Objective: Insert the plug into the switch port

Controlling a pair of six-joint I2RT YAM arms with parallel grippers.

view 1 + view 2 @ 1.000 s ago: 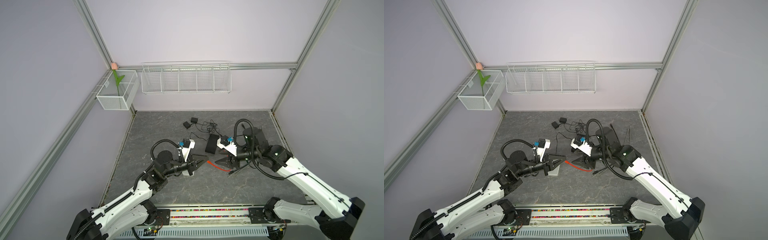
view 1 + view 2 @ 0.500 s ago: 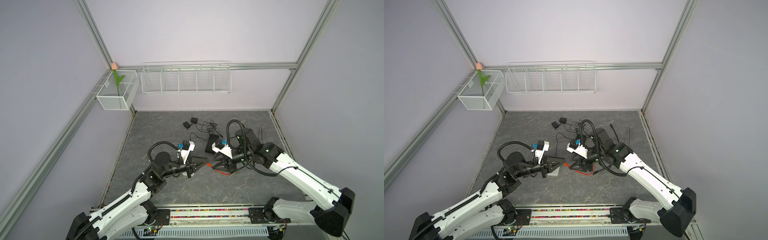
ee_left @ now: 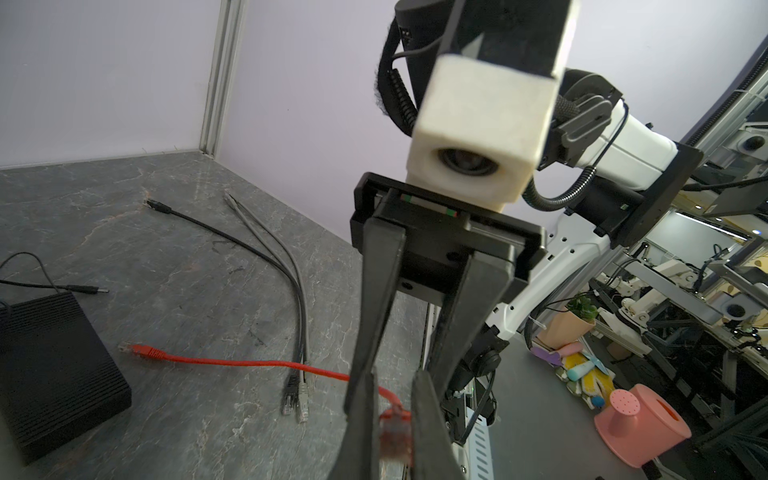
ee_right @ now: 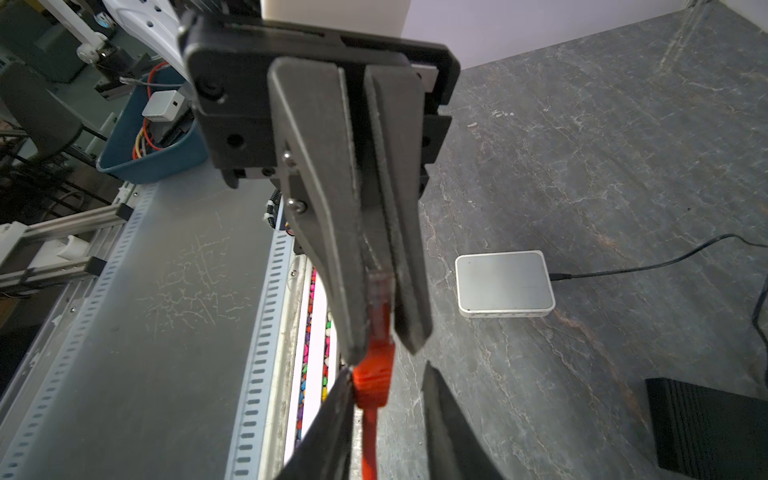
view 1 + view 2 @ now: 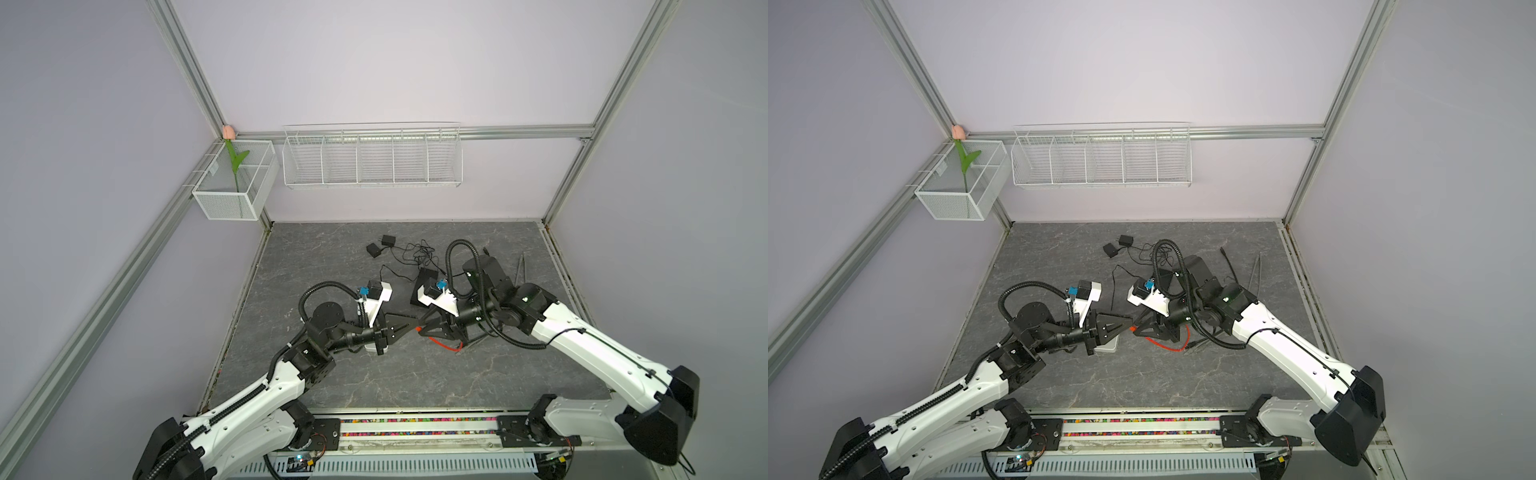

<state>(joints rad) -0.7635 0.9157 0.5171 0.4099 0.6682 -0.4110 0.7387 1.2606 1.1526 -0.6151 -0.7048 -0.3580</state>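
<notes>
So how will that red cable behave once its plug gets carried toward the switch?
Probably floppy: the red cable lies in a loose curve on the table, so it should trail and tug sideways. Its plug looks rigid and light, pinched between the left fingers; the clear tip might twist if pushed off-axis.

Both top views look steeply down on the whole table [image 5: 374,386]; wrist views face each other, sharing the plug [image 4: 374,378].

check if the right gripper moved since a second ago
yes: right gripper shifted left, away from the grey cables, toward the left gripper
</notes>
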